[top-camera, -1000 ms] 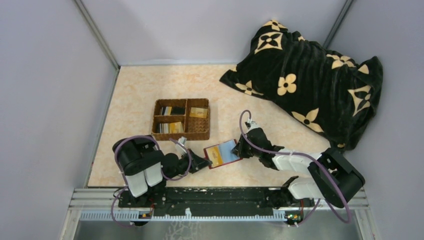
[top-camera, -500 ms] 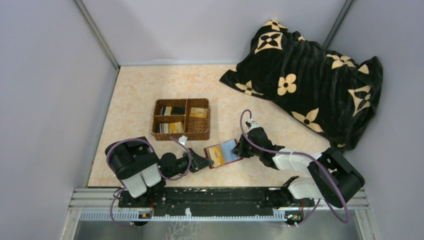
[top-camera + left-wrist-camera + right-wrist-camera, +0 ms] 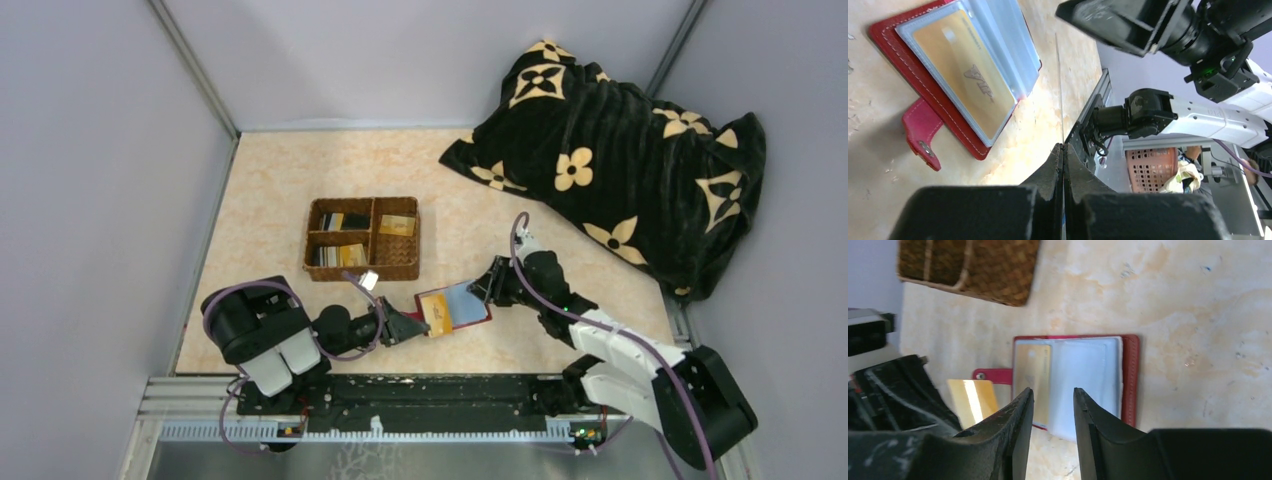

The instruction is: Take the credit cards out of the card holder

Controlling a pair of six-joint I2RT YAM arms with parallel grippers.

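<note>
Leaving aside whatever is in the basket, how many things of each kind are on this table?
red card holder: 1
gold cards: 2, one in the holder, one in the left gripper
wicker basket: 1
flowered black blanket: 1
total: 5

**Overhead view:** bright, even, diffuse light. The desk (image 3: 300, 170) shows only soft, short shadows, and the black blanket (image 3: 620, 150) swallows its fold detail.

**Left wrist view:** the left pincer (image 3: 1063, 150) is a dark, unfocused foreground mass. A broad shadow dims the desk at lower left.

**Right wrist view:** the right pincer (image 3: 1052, 392) is blurred. The card holder (image 3: 1083, 365) has clear pockets washed out to near white. Glare streaks the gold credit card (image 3: 972, 401), and the wicker basket (image 3: 973, 265) is soft.
</note>
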